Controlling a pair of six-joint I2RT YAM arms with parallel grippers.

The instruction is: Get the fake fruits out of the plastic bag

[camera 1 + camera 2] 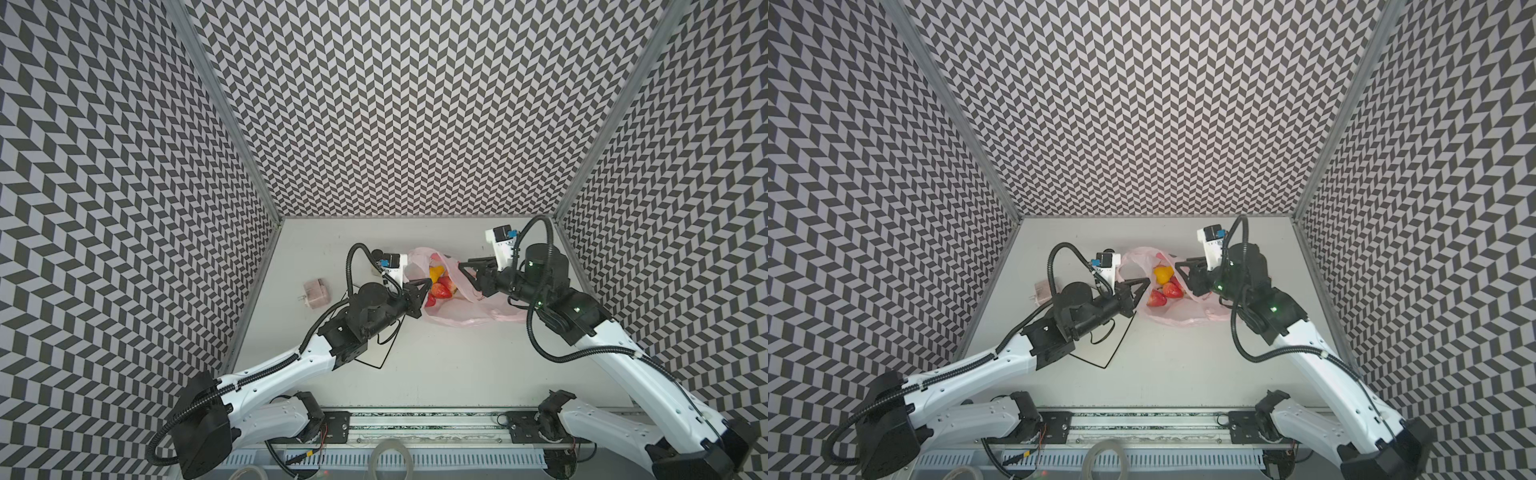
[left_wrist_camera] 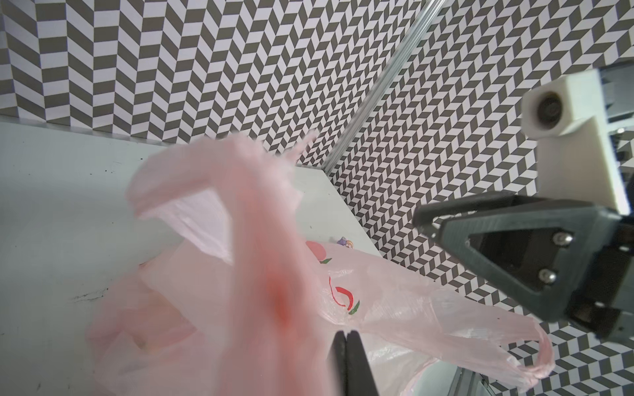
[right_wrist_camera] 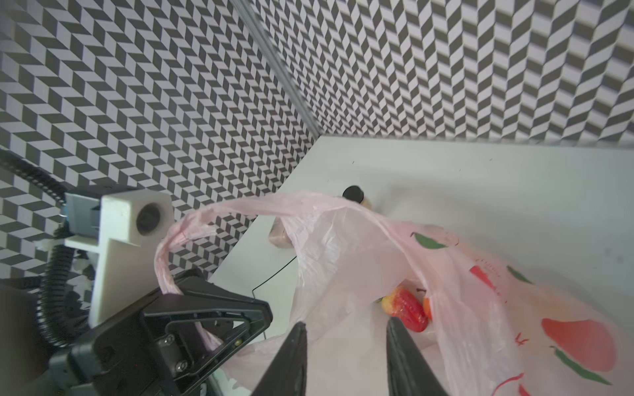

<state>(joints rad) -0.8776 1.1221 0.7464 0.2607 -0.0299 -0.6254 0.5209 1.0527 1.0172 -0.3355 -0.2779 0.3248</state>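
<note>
The crinkly pale pink plastic bag (image 3: 343, 260) was held by its handle in the closed left claw (image 2: 346, 339). Glossy red and yellow fake fruits (image 1: 440, 286) were seen inside, just beyond the parted right claw (image 3: 347, 323).

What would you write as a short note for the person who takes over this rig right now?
Left gripper: shut on a handle of the bag, holding its mouth up.
Right gripper: open at the bag's mouth, holding nothing.
Fruits: red and yellow ones lie inside the bag, which rests on the table.
Done: the bag's mouth is open; no fruit is seen outside it.
Left: take every fruit out.
</note>
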